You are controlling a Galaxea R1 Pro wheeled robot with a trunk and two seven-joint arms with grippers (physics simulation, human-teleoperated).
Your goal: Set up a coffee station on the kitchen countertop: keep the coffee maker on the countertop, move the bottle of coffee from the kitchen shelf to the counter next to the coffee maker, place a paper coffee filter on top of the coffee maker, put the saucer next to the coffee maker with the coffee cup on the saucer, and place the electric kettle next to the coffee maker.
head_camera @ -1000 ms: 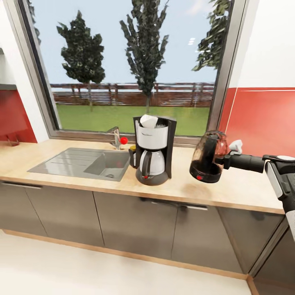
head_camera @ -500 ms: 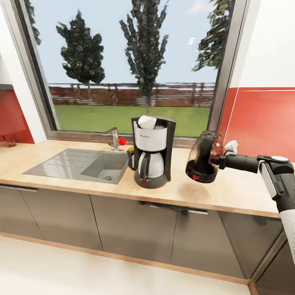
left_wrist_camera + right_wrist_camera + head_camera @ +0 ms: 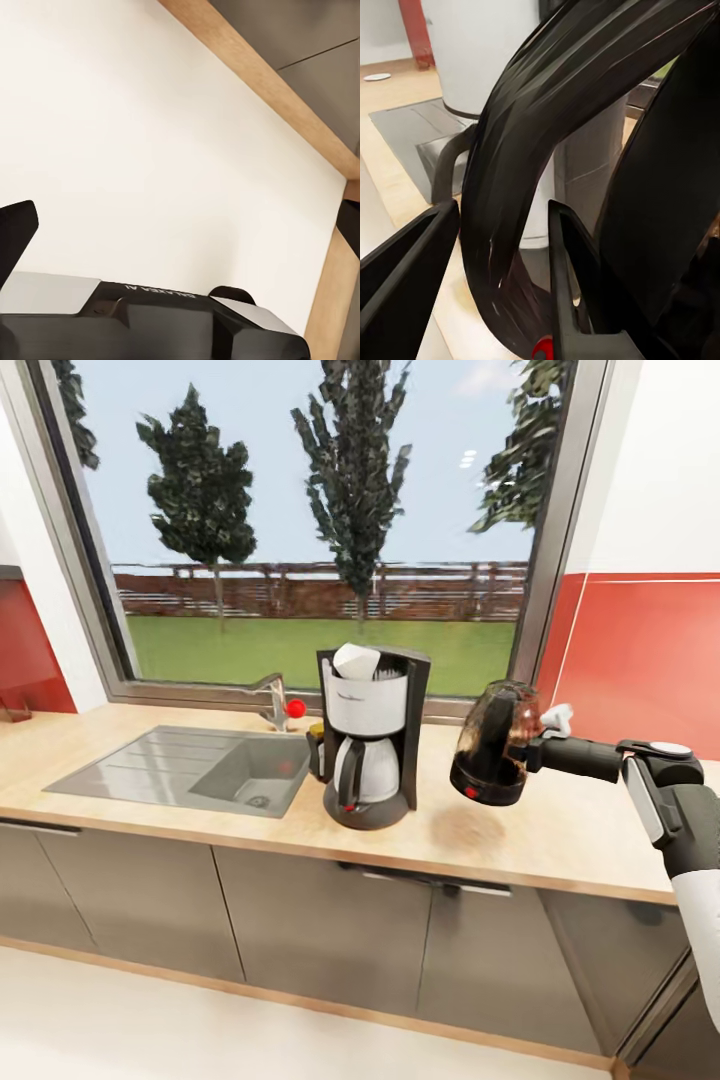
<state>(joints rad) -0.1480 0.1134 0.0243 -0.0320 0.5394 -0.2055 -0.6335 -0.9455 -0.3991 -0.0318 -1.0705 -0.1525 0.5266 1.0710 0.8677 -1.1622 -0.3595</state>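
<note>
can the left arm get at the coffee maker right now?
Probably not as it stands. The left gripper points at bare floor beside the cabinet fronts, well below the kitchen countertop where the coffee maker stands. It would need raising first.

A grey sink [image 3: 190, 770] is set into the worktop toward its left end. A tap [image 3: 272, 695] with a red knob [image 3: 296, 708] stands at its back edge. Behind, a big window [image 3: 330, 520] shows trees and a fence.
</note>
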